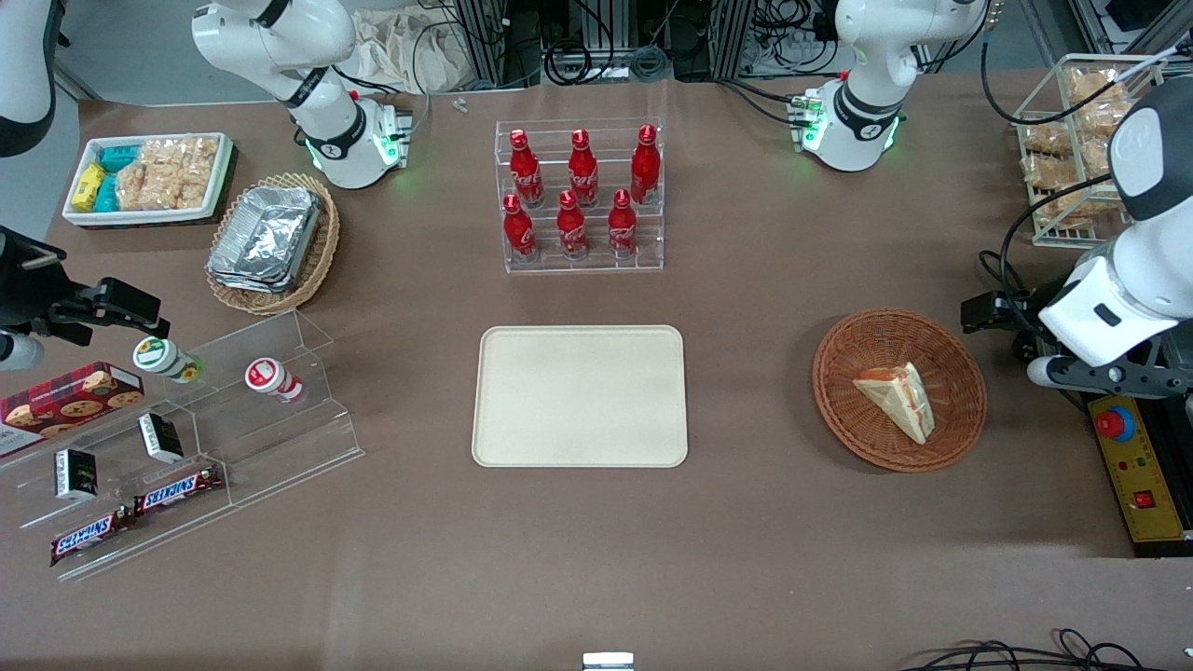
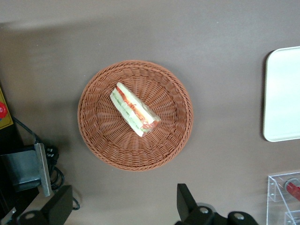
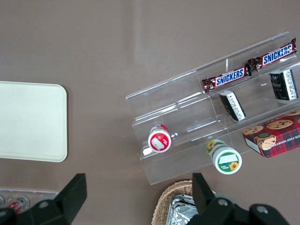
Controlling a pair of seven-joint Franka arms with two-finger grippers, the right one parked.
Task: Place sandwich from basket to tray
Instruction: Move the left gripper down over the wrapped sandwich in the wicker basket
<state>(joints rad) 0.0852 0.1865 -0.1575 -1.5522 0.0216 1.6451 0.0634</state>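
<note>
Sandwich [image 1: 897,398] lies in basket [image 1: 960,424], at 3 o'clock from tray [image 1: 580,395], well apart. Gripper [image 2: 124,213] hovers above the basket's working-arm side, jaws wide, holding nothing.

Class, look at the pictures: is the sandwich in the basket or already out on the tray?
In. The sandwich lies inside the basket; the tray is bare. The gripper, open, hangs above the basket.

- Matte brown tabletop [image 1: 746,522] fills the scene under even light.
- Tangled black cables [image 1: 596,47] and metal framing run along its far edge.
</note>
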